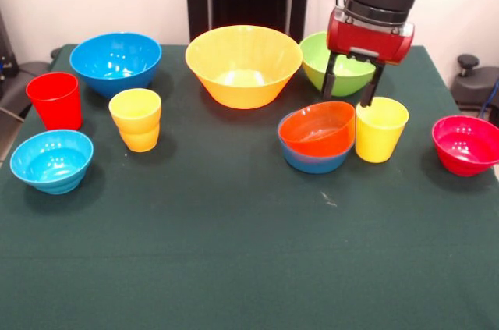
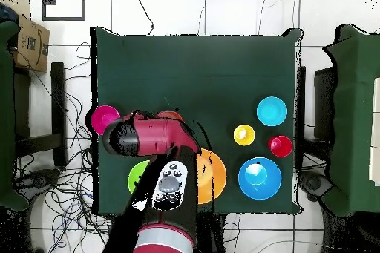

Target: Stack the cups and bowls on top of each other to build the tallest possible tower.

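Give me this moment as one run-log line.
gripper: open, hovering between lime green bowl and yellow cup | orange-red bowl nested in blue bowl | no taller stack

Landmark: your reference is the large yellow-orange bowl.
Open room: the green table in front of it lies bare to the near edge.
Left side: yellow cup, red cup, two blue bowls crowd it.
Right side: gripper hangs over the gap between orange-red bowl and yellow cup; lime green bowl blocks behind.
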Tool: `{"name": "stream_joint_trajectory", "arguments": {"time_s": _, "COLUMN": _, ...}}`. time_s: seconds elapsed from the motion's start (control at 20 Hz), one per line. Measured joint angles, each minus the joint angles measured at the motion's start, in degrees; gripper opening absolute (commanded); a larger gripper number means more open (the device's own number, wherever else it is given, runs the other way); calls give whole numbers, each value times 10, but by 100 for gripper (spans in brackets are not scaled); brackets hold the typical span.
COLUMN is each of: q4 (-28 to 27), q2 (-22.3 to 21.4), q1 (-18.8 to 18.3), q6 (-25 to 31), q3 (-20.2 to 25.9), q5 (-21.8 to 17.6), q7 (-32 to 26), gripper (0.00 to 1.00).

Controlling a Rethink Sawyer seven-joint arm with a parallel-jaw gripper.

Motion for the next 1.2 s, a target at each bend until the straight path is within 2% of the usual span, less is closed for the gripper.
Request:
{"name": "stream_joint_trajectory", "arguments": {"time_s": 0.65, "q4": 0, "q2": -5, "q1": -2, "q6": 7, "q3": 6, "q5": 1, "q7": 0, "gripper": 100}}
{"name": "stream_joint_trajectory", "arguments": {"time_s": 1.2, "q4": -6, "q2": -4, "q1": 37, "q6": 8, "q3": 6, "q5": 23, "q7": 0, "gripper": 100}}
